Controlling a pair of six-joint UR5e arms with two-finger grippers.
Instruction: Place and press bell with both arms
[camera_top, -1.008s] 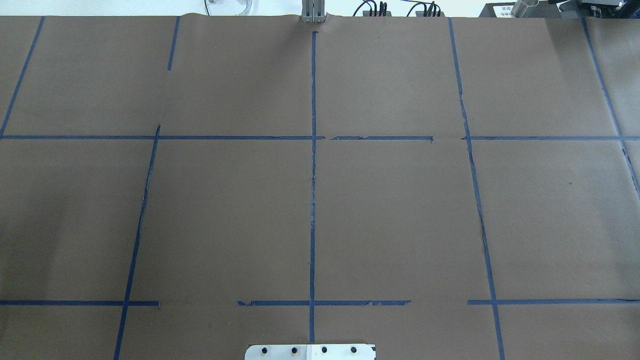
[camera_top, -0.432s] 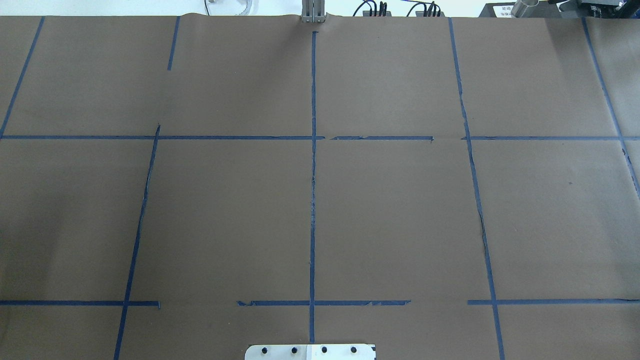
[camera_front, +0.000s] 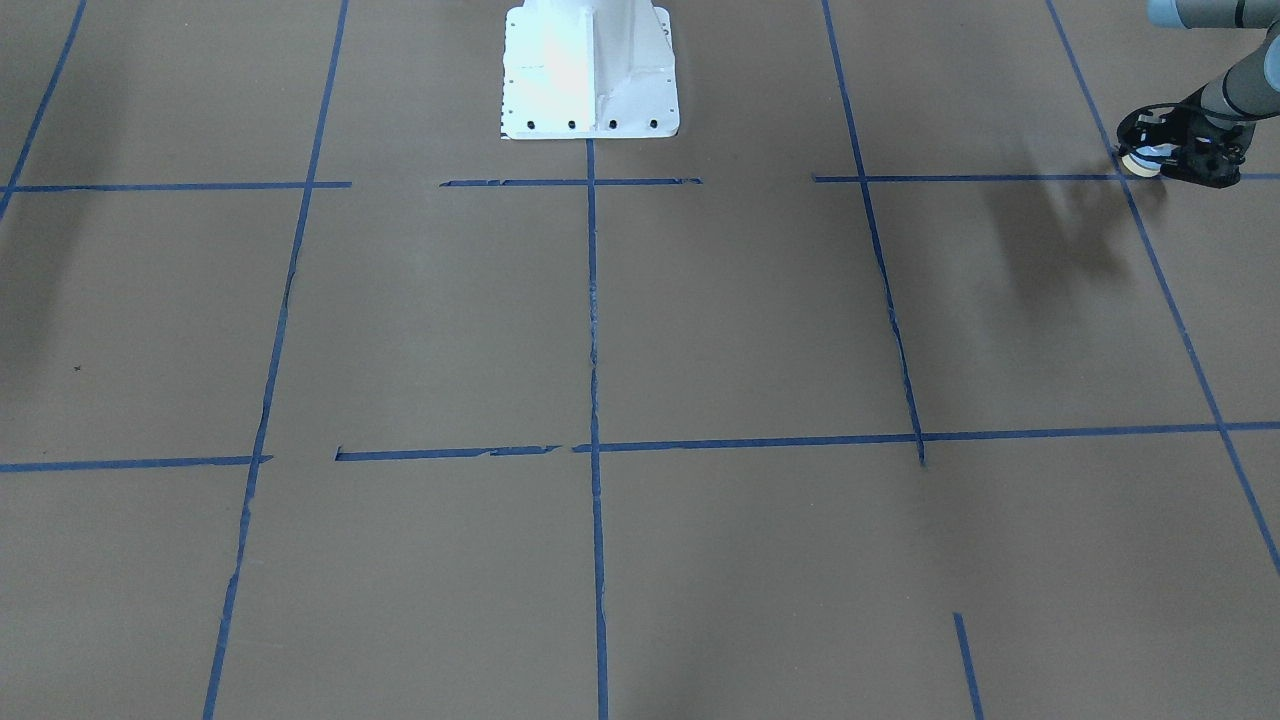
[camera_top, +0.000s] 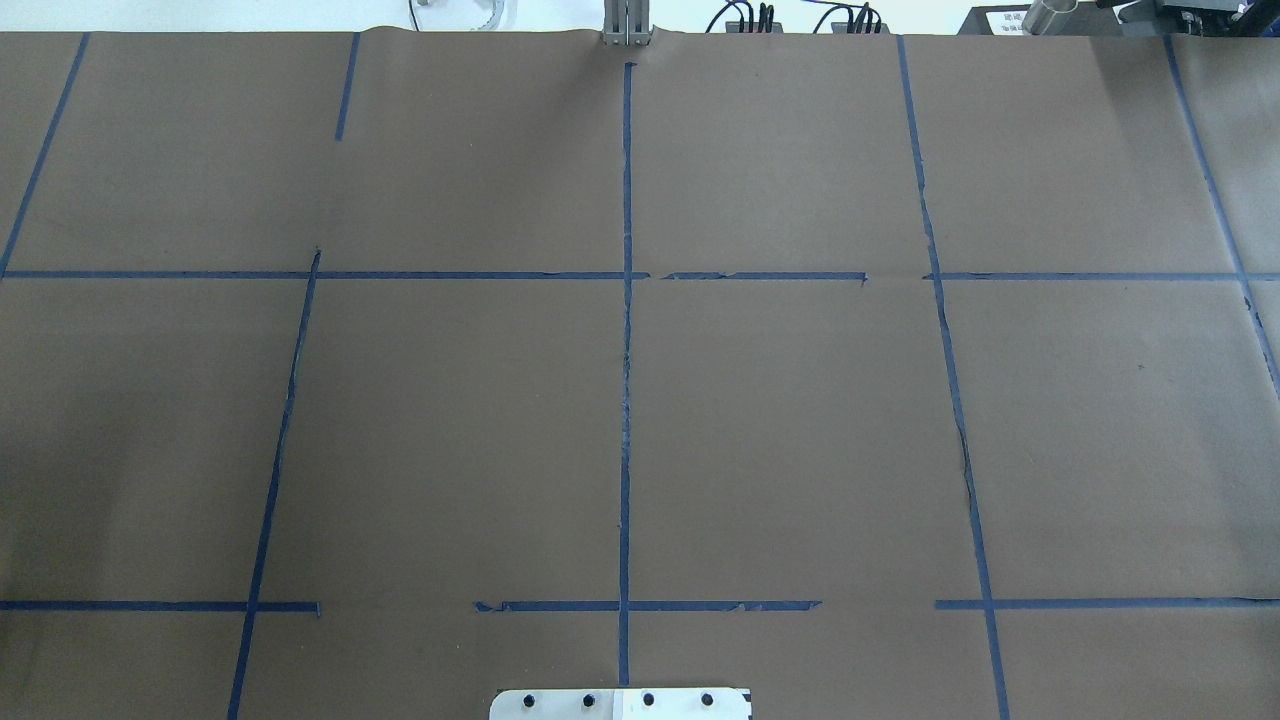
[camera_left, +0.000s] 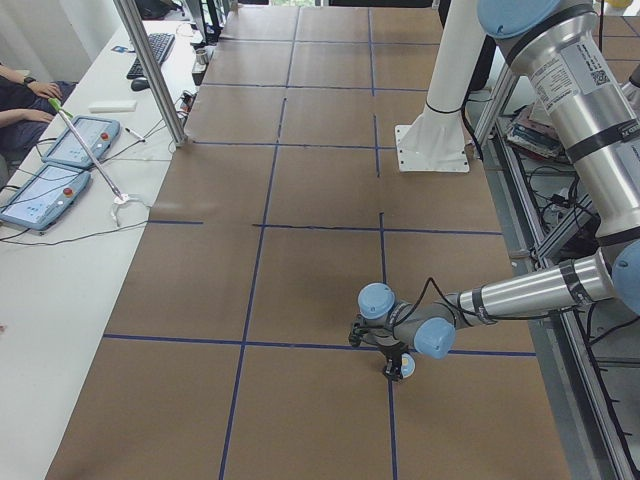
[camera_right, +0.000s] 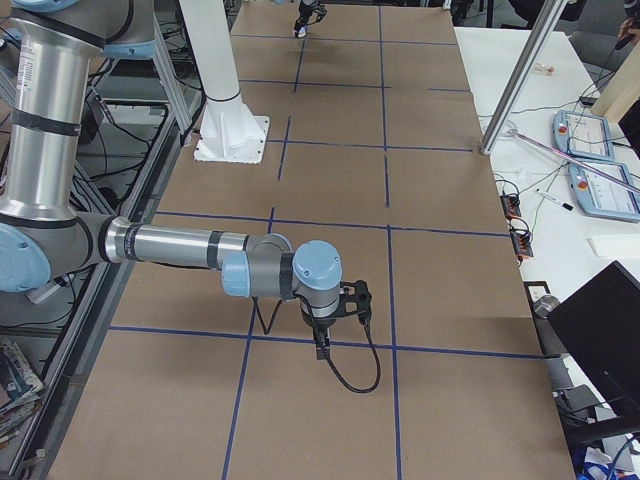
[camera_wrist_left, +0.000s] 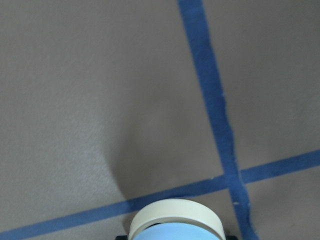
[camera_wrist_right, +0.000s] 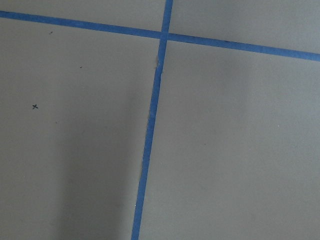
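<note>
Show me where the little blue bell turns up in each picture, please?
Front-facing: bell at far right, near the top.
Overhead: not in it.
Exterior left: bell low, right of centre.
Exterior right: bell tiny, at the top edge.
Left wrist: bell at bottom centre.
Right wrist: not in it.
Shared landmark: the blue tape crossing beside it.
</note>
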